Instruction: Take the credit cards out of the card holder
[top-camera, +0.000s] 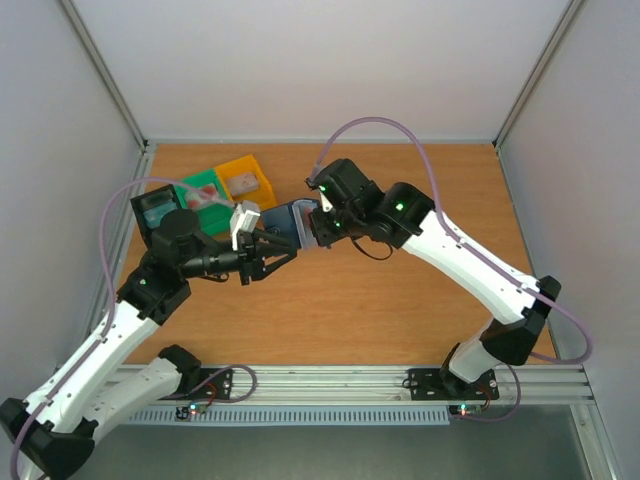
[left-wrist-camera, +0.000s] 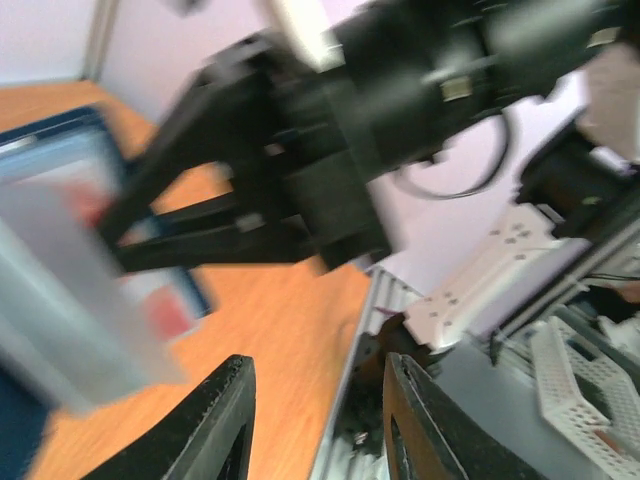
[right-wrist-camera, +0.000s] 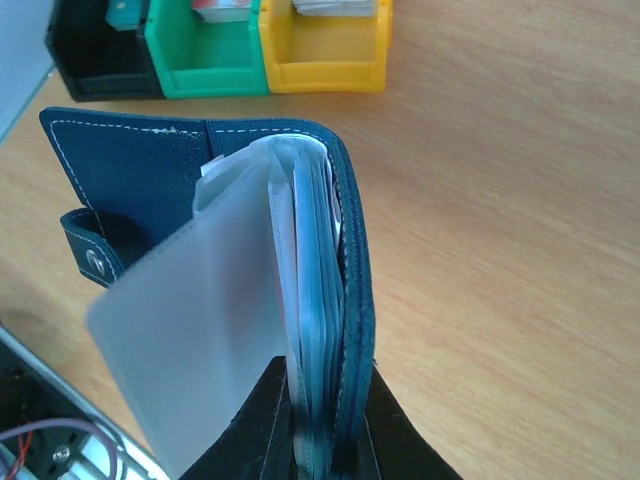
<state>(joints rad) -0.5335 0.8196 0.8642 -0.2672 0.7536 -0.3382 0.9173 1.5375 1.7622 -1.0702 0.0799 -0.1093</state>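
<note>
Right jaws pinch the opened card holder (right-wrist-camera: 130, 170).

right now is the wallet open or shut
Open: the wallet has its snap flap swung wide, and a clear sleeve fans out from the spine.

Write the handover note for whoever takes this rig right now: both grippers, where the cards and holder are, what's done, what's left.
Right gripper: shut on the lower edge of the dark navy-blue bifold card holder, holding it on edge and fanned open.
Left gripper: open, empty, close beside the holder.
Cards out: teal card in the black plastic bin, red-and-white card in the green bin, pale card in the yellow bin.
Done: apparently three cards removed.
Left: the holder's translucent sleeves hide the rest. Pale blue layers show inside, count unclear.
</note>
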